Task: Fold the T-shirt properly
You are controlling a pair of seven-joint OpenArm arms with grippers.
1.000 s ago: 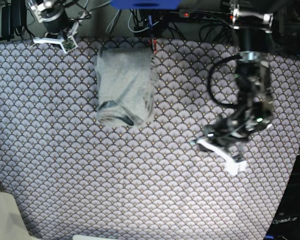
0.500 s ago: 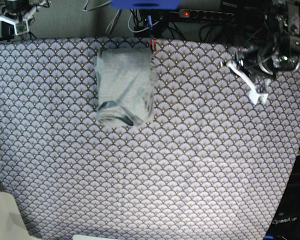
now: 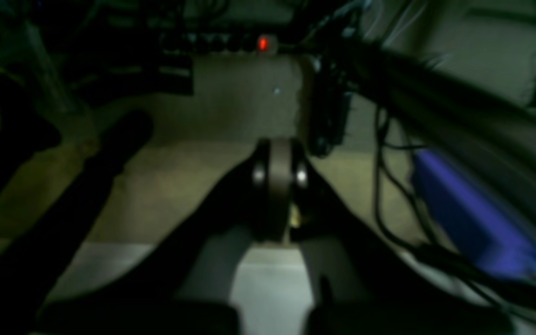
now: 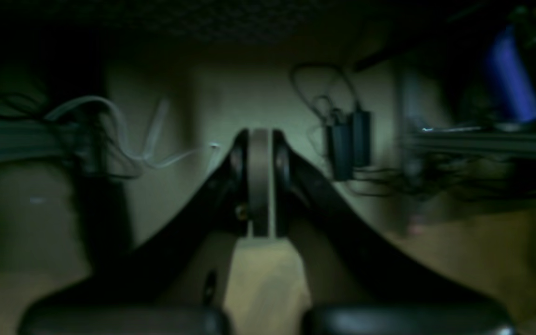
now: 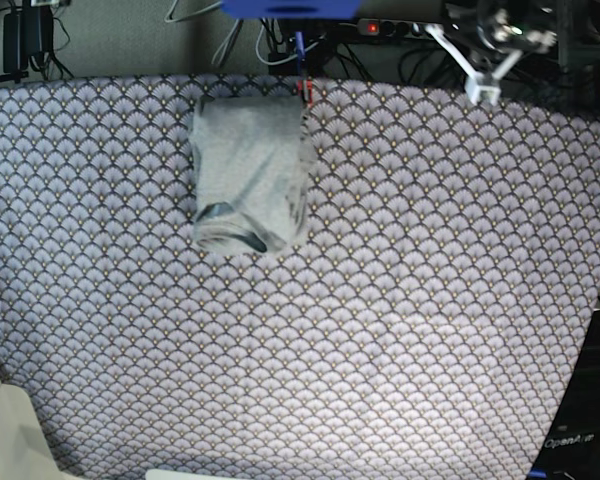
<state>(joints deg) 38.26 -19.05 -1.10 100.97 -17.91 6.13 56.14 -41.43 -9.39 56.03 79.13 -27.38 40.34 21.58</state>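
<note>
The T-shirt [image 5: 250, 172] lies folded into a compact grey rectangle at the back of the table, left of centre, with its darker neck edge showing at the near end. My left gripper [image 5: 477, 80] hangs at the back right, beyond the table's far edge and well away from the shirt. In the left wrist view its pads [image 3: 275, 181] are pressed together with nothing between them. The right gripper [image 4: 258, 179] is also shut and empty in the right wrist view, facing a dim wall with cables. It does not show in the base view.
The purple-grey scallop-patterned cloth [image 5: 380, 300] covers the whole table. A red clip [image 5: 305, 92] sits at the shirt's far right corner. Behind the table run a power strip with a red light [image 5: 371, 27], cables and a blue bar [image 5: 290, 7].
My left arm has moved from the cloth's middle right to the back right edge. The right arm has drawn back out of the base view at top left. The T-shirt has not moved.
</note>
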